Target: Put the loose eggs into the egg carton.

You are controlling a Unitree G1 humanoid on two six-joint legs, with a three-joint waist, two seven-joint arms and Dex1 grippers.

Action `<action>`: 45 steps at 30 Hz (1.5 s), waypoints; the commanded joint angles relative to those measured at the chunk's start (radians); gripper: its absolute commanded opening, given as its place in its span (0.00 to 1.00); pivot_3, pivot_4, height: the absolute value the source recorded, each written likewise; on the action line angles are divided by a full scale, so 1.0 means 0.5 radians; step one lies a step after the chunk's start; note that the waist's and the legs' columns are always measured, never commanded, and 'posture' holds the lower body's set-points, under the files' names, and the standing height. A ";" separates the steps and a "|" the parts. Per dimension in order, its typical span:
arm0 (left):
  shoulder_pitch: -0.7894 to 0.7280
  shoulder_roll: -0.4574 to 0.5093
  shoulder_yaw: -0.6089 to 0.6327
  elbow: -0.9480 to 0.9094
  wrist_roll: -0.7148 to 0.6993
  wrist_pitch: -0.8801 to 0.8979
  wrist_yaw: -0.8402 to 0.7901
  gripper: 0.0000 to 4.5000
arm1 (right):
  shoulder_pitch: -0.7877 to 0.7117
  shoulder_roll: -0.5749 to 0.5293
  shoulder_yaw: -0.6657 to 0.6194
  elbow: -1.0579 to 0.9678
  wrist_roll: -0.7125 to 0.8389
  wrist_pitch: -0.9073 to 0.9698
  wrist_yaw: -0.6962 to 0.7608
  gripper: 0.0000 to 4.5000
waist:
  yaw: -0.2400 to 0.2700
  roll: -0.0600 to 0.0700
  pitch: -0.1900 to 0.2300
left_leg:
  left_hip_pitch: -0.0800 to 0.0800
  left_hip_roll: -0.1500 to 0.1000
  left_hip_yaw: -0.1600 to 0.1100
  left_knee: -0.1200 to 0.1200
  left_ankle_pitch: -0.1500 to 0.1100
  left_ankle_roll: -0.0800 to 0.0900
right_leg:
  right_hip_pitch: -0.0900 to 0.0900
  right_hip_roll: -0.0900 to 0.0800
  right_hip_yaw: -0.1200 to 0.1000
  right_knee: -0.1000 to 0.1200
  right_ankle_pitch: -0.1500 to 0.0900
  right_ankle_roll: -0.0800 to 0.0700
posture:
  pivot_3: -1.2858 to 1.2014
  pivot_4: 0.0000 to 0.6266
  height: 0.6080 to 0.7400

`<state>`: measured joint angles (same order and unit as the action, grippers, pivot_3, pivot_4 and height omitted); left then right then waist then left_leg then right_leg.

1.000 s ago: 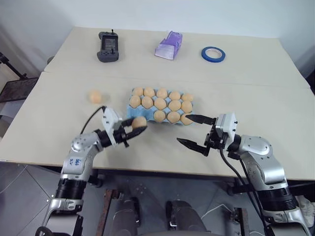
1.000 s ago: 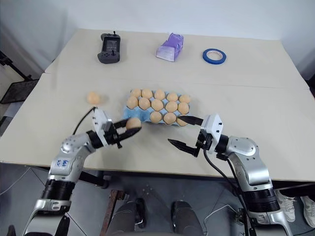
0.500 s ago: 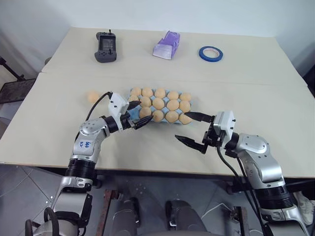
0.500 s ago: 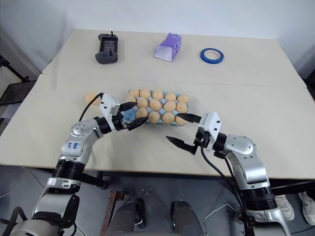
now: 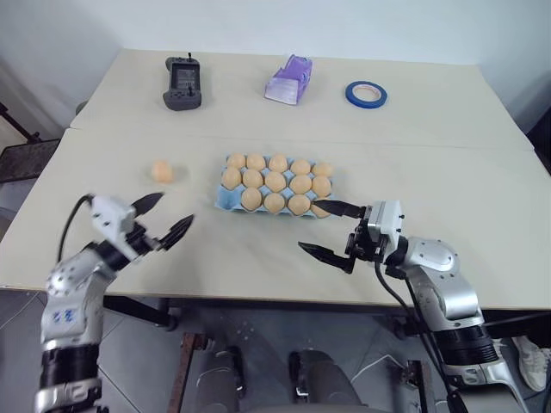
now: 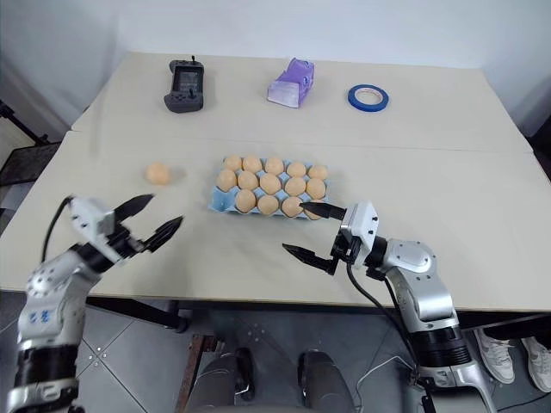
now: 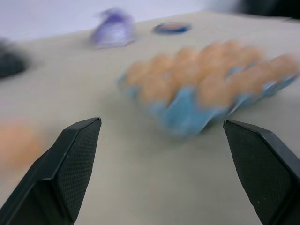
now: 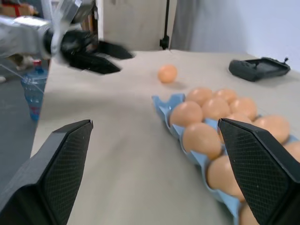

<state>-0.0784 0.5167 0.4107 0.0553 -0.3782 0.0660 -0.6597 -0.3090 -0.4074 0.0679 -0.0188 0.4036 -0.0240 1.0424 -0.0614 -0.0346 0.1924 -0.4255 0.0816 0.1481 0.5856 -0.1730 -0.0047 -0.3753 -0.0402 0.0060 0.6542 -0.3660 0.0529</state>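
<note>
The bench [image 5: 448, 185] carries the carton [image 5: 225, 197] at frame centre, nearly full. One egg [image 5: 161, 170] lies loose at centre left, still to be placed. Left claw [image 5: 164, 218] and right claw [image 5: 328, 230] both gape, empty.

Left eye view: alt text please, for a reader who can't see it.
A light blue egg carton nearly full of tan eggs sits mid-table, one loose egg to its left. Two open, empty grippers flank it: left gripper, right gripper.
</note>
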 commanded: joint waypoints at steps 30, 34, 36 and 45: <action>-1.829 -0.064 -0.354 2.287 0.592 -0.345 0.727 0.99 | -0.076 0.070 -0.034 -0.019 -0.054 -0.053 -0.132 1.00 | 0.015 -0.006 0.002 | -0.005 0.000 0.014 0.004 0.006 -0.002 | -0.004 0.000 -0.004 0.005 -0.006 0.008 | 0.52 0.24 1.00; -1.818 -0.063 -0.379 2.314 0.619 -0.375 0.681 0.80 | -0.040 0.062 -0.039 -0.040 -0.050 -0.061 -0.147 1.00 | 0.018 -0.007 0.002 | -0.006 0.000 0.014 0.007 0.004 -0.006 | -0.005 0.000 -0.005 0.007 -0.006 0.008 | 0.52 0.24 1.00; -1.820 -0.054 -0.360 2.321 0.602 -0.378 0.692 0.65 | -0.032 0.059 -0.040 -0.040 -0.049 -0.068 -0.147 1.00 | 0.016 -0.007 0.003 | -0.005 0.000 0.015 0.010 0.003 -0.008 | -0.005 0.000 -0.004 0.009 -0.006 0.008 | 0.52 0.24 1.00; -1.627 -0.053 -0.372 1.882 0.438 -0.739 0.047 0.45 | -0.032 0.054 -0.046 0.057 -0.056 -0.136 -0.125 1.00 | 0.017 -0.007 0.003 | -0.005 0.001 0.015 0.009 0.002 -0.009 | -0.005 -0.001 -0.005 0.011 -0.006 0.008 | 0.52 0.24 1.00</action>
<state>-0.8961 0.4832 0.2325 1.0899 -0.1257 -0.2487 -0.5400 -0.3264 -0.3715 0.0697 0.0165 0.3702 -0.0682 0.9744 -0.0530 -0.0382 0.1936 -0.4283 0.0819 0.1557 0.5901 -0.1718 -0.0094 -0.3776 -0.0404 0.0029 0.6594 -0.3690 0.0570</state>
